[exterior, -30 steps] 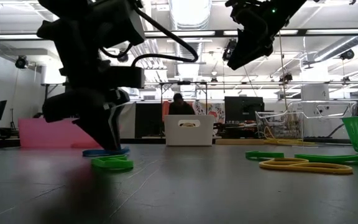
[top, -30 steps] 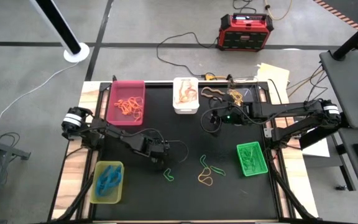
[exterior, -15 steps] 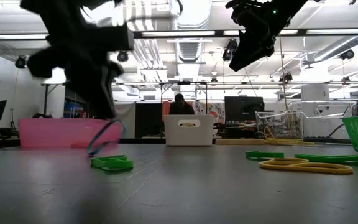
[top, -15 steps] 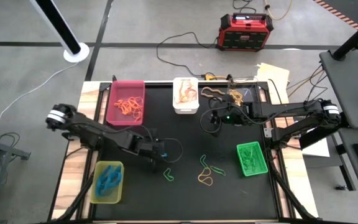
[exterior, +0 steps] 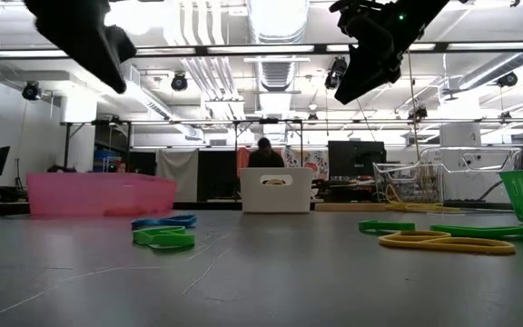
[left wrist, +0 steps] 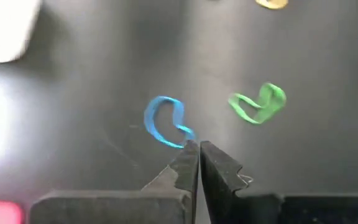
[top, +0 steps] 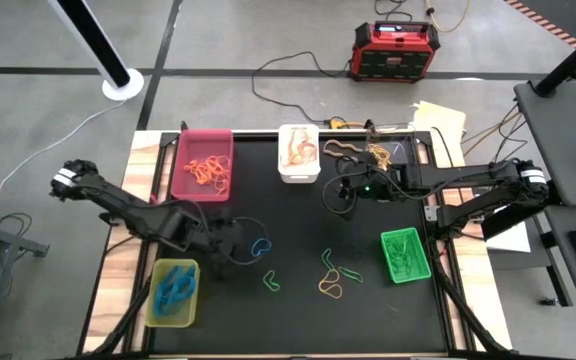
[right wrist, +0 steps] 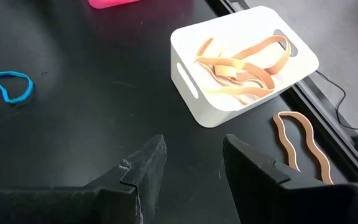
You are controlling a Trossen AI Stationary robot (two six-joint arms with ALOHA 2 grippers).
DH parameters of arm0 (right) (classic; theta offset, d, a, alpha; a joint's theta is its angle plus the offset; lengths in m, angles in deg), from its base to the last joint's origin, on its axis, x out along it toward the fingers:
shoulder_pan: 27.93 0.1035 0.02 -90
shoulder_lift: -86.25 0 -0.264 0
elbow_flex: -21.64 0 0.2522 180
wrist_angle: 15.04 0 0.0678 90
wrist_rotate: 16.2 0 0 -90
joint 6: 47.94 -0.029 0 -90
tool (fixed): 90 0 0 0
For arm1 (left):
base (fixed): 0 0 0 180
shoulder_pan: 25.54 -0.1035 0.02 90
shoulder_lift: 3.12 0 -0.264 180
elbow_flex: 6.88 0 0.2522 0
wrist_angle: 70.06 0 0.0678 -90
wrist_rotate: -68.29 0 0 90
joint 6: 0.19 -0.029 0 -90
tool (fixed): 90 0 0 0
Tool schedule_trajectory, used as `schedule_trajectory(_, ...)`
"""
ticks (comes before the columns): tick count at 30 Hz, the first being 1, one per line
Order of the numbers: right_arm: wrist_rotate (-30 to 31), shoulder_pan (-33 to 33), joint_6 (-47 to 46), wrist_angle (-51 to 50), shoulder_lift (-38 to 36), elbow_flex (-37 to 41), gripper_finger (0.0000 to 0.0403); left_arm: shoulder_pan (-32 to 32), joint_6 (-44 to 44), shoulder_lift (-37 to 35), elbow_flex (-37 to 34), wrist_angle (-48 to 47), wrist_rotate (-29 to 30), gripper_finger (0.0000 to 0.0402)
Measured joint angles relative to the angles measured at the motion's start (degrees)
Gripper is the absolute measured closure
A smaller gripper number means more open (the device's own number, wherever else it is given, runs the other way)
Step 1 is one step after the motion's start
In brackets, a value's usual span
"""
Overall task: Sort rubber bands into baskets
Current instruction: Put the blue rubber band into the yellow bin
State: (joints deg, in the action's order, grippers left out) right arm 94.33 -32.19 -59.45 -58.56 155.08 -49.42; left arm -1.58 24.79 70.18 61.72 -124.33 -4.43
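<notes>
On matte black mat: looped blue band point(left wrist: 165, 121) lies loose | left claw point(left wrist: 199, 148) pinched together, empty

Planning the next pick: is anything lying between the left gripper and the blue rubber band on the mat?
Nothing visible does. The left gripper, shut and empty, sits right beside the blue rubber band, with only bare black mat between them. The green rubber band lies off to one side.

Loose rubber bands point(top: 329, 275) between baskets point(top: 173, 292)
</notes>
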Motion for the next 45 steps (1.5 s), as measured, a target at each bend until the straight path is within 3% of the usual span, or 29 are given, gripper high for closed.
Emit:
schedule_trajectory(6,0.0,0.0,-0.47,0.02,0.0,0.04,0.0245,-0.98,1.43,2.73,-3.31,7.57,2.75,0.0357)
schedule_trajectory(15,-0.02,0.13,-0.49,0.07,0.0,0.31,0.0245,-0.92,-2.1,11.94,-14.09,30.6,5.13,0.0228)
schedule_trajectory(19,-0.02,0.15,-0.49,0.04,0.0,0.46,0.0245,-0.92,-1.97,16.55,-15.29,33.23,11.22,0.0192)
schedule_trajectory(24,-0.01,0.15,-0.49,0.04,0.0,0.55,0.0245,-0.92,-1.75,21.24,-15.15,35.49,11.47,0.0173)
schedule_trajectory(35,0.0,0.15,-0.47,0.35,0.0,0.58,0.0245,-1.49,2.0,23.8,-16.56,37.99,10.9,0.02)
schedule_trajectory(40,0.0,0.15,-0.47,0.42,0.0,1.05,0.0245,-2.27,5.08,23.78,-18.93,40.16,9.76,0.0266)
schedule_trajectory(45,0.0,0.15,-0.49,0.79,0.0,1.64,0.0245,-2.37,4.18,23.8,-19.37,39.99,10.69,0.0373)
